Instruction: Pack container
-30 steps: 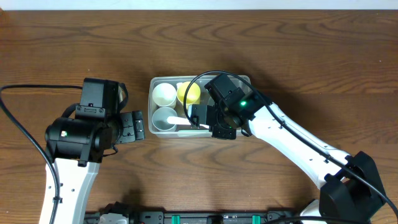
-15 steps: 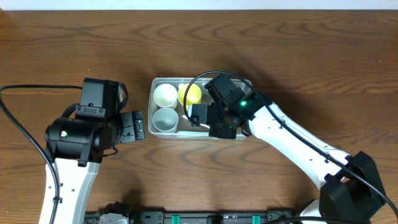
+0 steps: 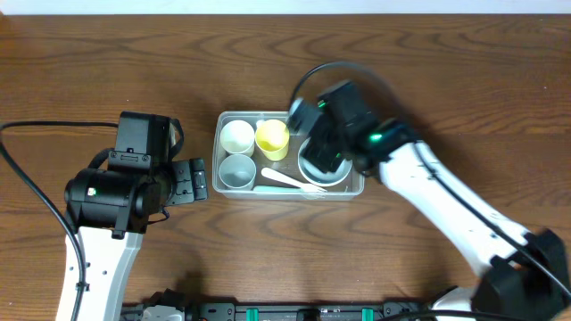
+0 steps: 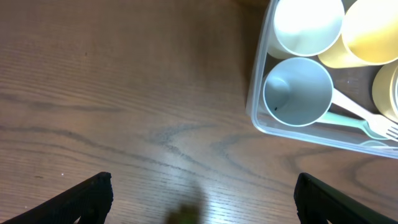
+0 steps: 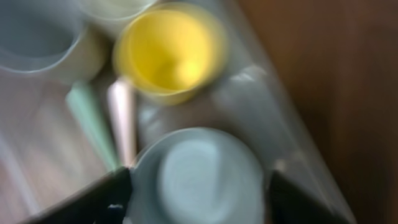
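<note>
The clear container (image 3: 357, 191) stands mid-table and holds a white cup (image 3: 236, 135), a yellow cup (image 3: 271, 138), a pale blue cup (image 3: 236, 169), a pale fork (image 3: 290, 181) and a pale blue bowl (image 3: 332, 172). My right gripper (image 3: 312, 152) hovers blurred over the container's right half. Its jaws are open, and the wrist view shows the bowl (image 5: 205, 177) lying below between them, next to the yellow cup (image 5: 169, 53). My left gripper (image 3: 198, 178) stands open and empty just left of the container (image 4: 258, 93), above bare wood.
In the right wrist view a pale green utensil handle (image 5: 90, 121) and a pale pink one (image 5: 122, 118) lie beside the bowl. The dark wooden table (image 3: 107, 71) surrounds the container. Both arm bases stand at the front edge.
My right gripper has opened, let go of the utensil inside the container, and swung back and to the right. The left arm has not moved.
</note>
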You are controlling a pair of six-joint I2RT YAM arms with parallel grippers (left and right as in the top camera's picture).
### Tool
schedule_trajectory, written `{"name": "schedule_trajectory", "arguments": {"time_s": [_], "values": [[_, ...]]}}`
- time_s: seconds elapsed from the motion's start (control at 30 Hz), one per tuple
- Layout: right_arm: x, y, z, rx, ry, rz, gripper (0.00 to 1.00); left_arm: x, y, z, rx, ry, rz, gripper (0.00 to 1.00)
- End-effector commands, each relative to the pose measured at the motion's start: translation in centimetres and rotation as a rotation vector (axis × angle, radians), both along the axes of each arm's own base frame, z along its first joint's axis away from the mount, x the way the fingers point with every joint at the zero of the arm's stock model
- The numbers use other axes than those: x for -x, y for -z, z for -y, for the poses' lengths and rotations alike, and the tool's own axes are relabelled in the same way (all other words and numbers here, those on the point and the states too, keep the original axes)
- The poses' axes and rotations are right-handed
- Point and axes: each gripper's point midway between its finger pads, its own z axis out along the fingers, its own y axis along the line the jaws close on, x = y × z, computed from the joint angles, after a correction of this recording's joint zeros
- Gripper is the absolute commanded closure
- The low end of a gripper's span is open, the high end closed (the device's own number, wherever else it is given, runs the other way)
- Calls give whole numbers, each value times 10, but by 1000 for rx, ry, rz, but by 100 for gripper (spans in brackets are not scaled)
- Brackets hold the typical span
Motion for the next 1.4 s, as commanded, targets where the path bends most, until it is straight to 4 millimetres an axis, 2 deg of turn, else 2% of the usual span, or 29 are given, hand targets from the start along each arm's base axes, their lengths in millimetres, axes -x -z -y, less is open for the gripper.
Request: {"name": "schedule_trajectory", "arguments": {"time_s": [0.0, 0.03, 0.07, 0.1, 0.23, 0.33, 0.43, 0.6, 0.8, 0.9, 1.0, 1.1, 1.17, 1.37], "values": [[-24, -62, 44, -252, 375, 13, 19, -5, -2, 0, -4, 2, 16, 7], [-29, -73, 61, -282, 431, 33, 15, -9, -5, 0, -6, 11, 33, 7], [-32, -81, 75, -295, 469, 50, 9, -14, -8, 1, -7, 17, 48, 2], [-35, -87, 90, -301, 502, 66, 1, -19, -12, 2, -6, 21, 63, 1], [-34, -94, 145, -294, 635, 73, 1, -50, -28, 6, -29, 79, 107, 2], [-33, -95, 172, -282, 704, 78, 1, -75, -31, 9, -51, 125, 117, 2], [-34, -94, 197, -281, 776, 78, 1, -97, -26, 8, -67, 114, 138, 2], [-29, -86, 229, -288, 898, 34, 1, -110, -11, 10, -70, 116, 109, 2], [-1, -71, 252, -237, 1020, -59, 1, -93, -11, 15, -42, 148, 75, 2], [14, -76, 263, -202, 1097, -41, 1, -83, -21, 19, -21, 188, 121, 2], [29, -87, 265, -212, 1108, 1, 1, -70, -31, 19, -12, 192, 196, 2], [52, -95, 263, -256, 1123, 44, 1, -47, -36, 19, 9, 200, 287, 2], [67, -93, 261, -270, 1124, 63, 1, -32, -34, 20, 25, 209, 329, 2], [119, -81, 265, -309, 1169, 220, 1, 14, -16, 16, 45, 212, 425, 2]]}}
